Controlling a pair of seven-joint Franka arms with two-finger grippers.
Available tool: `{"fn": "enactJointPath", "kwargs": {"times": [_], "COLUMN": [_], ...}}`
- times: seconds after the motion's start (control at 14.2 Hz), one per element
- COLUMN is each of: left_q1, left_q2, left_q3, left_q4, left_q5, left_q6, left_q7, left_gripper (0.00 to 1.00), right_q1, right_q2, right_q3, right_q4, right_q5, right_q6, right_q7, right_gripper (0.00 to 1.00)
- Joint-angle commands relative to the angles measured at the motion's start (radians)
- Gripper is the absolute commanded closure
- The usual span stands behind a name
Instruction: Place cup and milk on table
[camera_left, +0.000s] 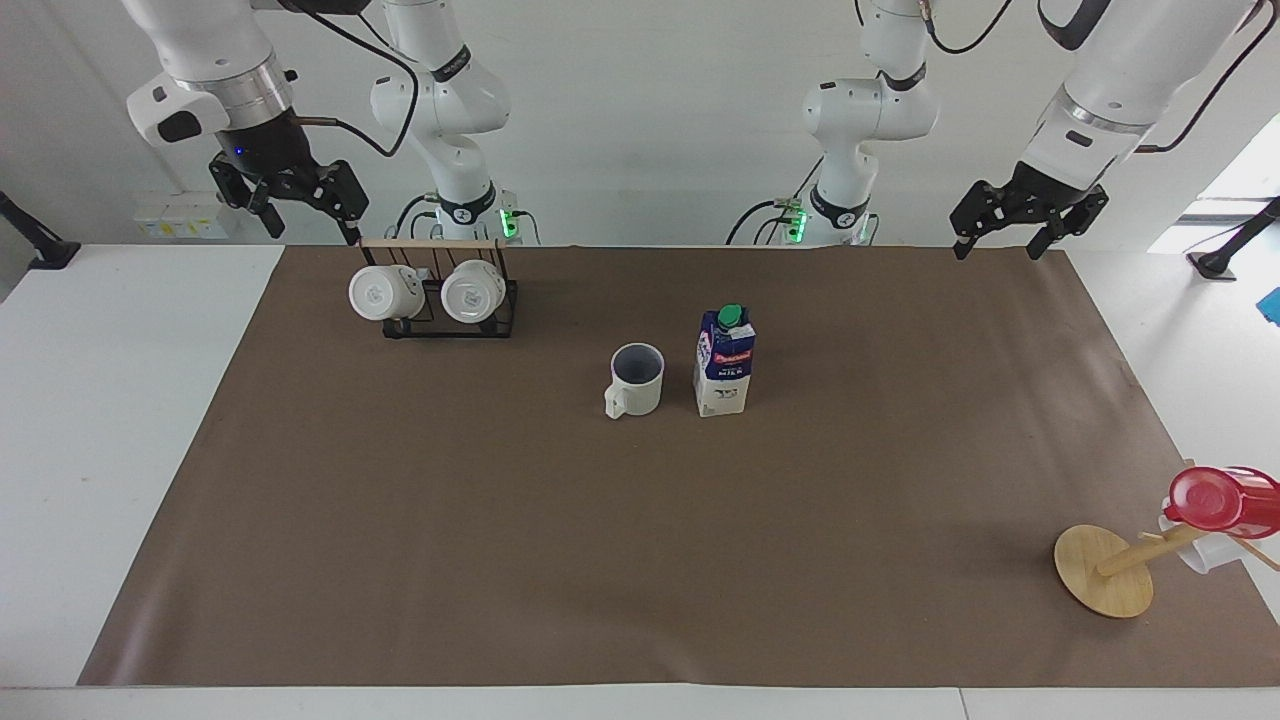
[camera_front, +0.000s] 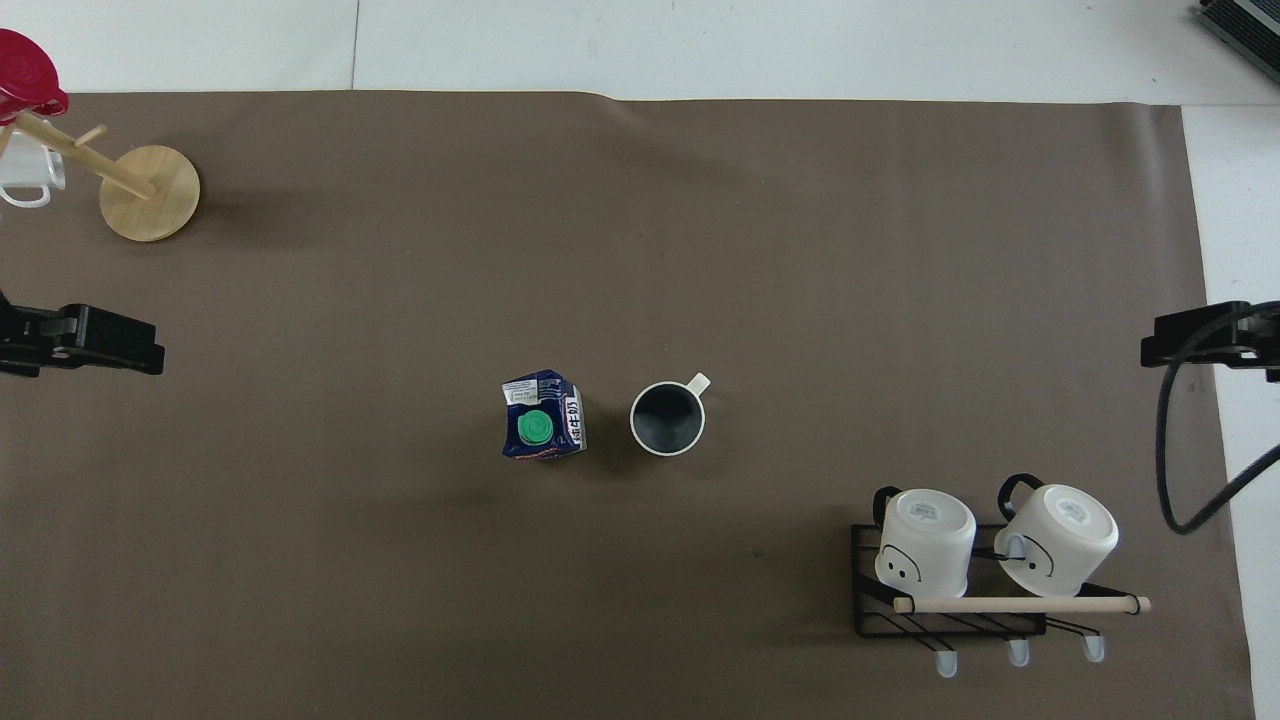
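Facing view: one cup, one milk on table; left gripper, right gripper spread, empty

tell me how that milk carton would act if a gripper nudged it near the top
The milk carton stands upright on the mat, tall over a small base, so a push near its green cap would probably tip it rather than slide it. Its top looks a little crumpled from overhead, so the walls likely give under a squeeze. It might strike the cup beside it.
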Motion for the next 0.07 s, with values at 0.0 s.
{"fn": "enactJointPath", "kwargs": {"times": [0.0], "left_q1": [0.017], "left_q2": [-0.004], "left_q3": [-0.012], "left_q4": [0.005], "left_q5": [0.006], "left_q6": [-0.019], "left_q7": [0.017], "left_gripper": [0.00], "right_q1": [0.000], "right_q2": [-0.005], "right_q3": [0.000], "right_q4": [-0.005], "right_q5": [0.014], "right_q6": [0.014], "right_q7": [0.009], "right_gripper": [0.00]}}
